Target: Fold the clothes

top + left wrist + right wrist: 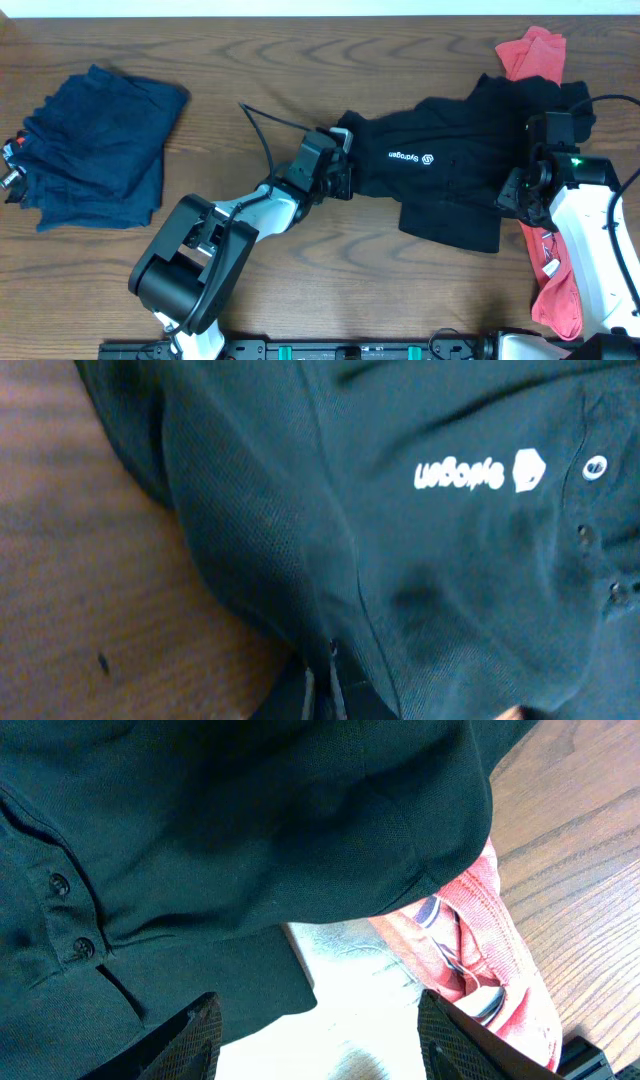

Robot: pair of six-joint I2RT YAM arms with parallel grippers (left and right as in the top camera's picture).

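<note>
A: The left pincer (322, 695)?
B: Clenched on the left edge of the black top (440, 170), mid-frame overhead.
A: The right pincer (320, 1042)?
B: Released, above its right end; coral-red garment (535, 52) underneath at the right edge, navy pile (95, 145) far left on the counter (300, 60).

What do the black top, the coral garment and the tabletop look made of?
Black top: matte knit, probably pique; a fine dotted weave shows, with a printed white logo.
Coral garment: soft, cotton-like cloth with a faded, slightly ribbed surface; the fibre is unclear.
Table: wood or wood-look laminate with visible grain and low sheen; I can't tell which.
</note>
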